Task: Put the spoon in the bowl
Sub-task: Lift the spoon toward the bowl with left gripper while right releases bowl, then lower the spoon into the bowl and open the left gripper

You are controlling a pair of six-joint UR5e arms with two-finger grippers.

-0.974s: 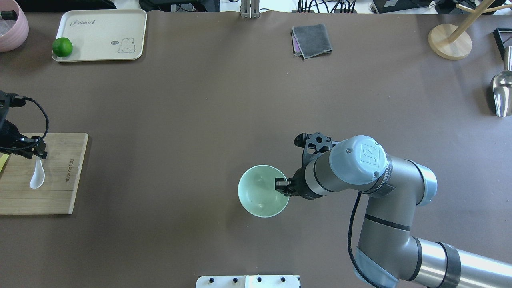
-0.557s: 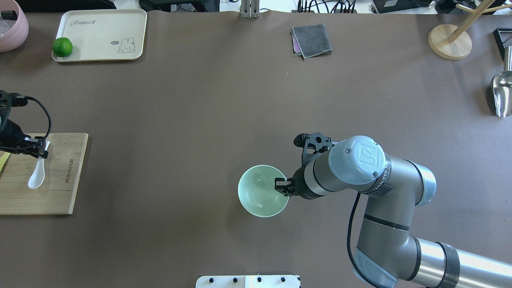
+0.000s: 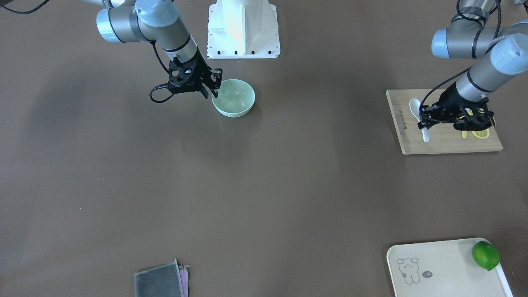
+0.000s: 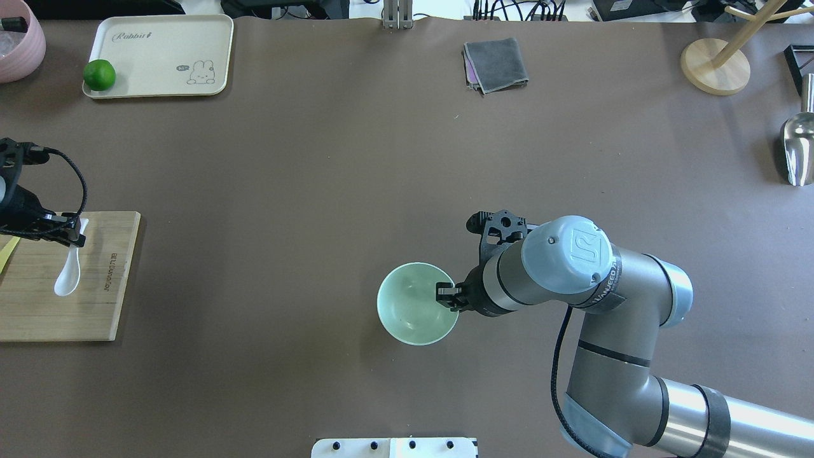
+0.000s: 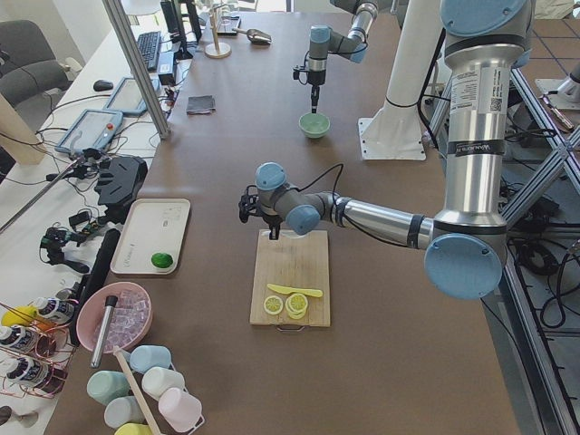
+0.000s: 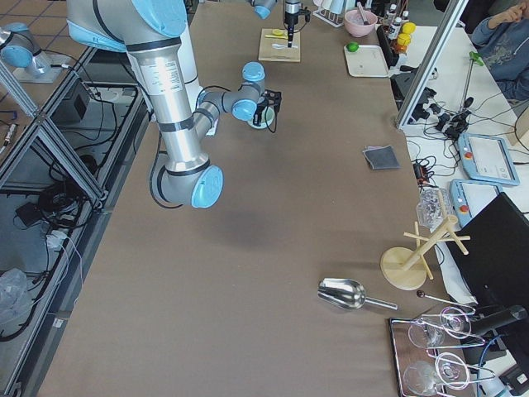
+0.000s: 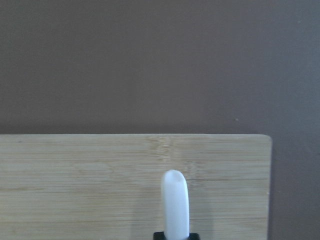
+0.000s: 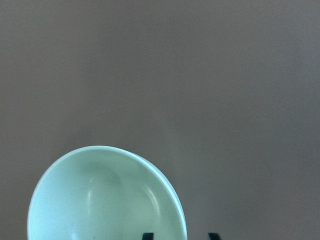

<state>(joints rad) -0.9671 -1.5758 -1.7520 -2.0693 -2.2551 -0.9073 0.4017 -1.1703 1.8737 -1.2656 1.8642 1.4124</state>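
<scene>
The white spoon is held up over the wooden cutting board at the table's left edge. My left gripper is shut on its handle, and the scoop points toward the robot. In the left wrist view the handle tip sticks out past the gripper. The front view shows the spoon and the left gripper. The mint-green bowl stands upright near the table's middle. My right gripper is opening at its right rim, one finger inside and one outside. The bowl is empty.
A yellow knife and lemon slices lie on the board beside the left gripper. At the back stand a cream tray with a lime, a pink bowl, a grey cloth and a wooden stand. A metal scoop lies far right.
My left gripper has moved a little away from the robot and to the right with the spoon handle, swinging the spoon. The right arm and bowl have barely shifted.
</scene>
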